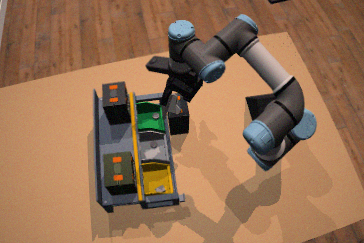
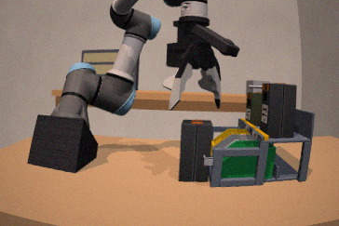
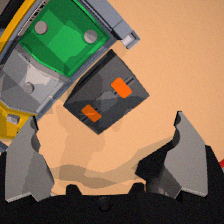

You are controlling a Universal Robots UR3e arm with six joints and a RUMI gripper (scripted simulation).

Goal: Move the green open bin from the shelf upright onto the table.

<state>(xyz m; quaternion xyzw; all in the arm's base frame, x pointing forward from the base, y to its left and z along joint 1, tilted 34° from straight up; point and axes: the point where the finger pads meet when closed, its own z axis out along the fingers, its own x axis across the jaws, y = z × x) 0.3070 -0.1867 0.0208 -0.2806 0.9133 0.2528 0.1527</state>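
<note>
The green open bin [image 1: 149, 123] [image 2: 239, 167] [image 3: 62, 47] sits upright in the lower front row of the grey shelf [image 1: 112, 141] [image 2: 261, 166], at its end. Two round grey parts show inside it in the wrist view, one at the upper left [image 3: 41, 27] and one at the right [image 3: 90, 36]. My gripper [image 1: 172, 103] [image 2: 196, 107] [image 3: 105, 114] is open and empty. It hangs well above the dark box beside the shelf, off to the side of the green bin, with its fingers pointing down.
A dark box with orange latches [image 1: 179, 121] [image 2: 196, 152] [image 3: 106, 95] stands on the table close before the green bin. A grey bin [image 1: 151, 153] and a yellow bin [image 1: 157, 176] sit beside the green one. A black case [image 1: 115, 104] and an olive case [image 1: 118, 171] stand on the shelf's rear level.
</note>
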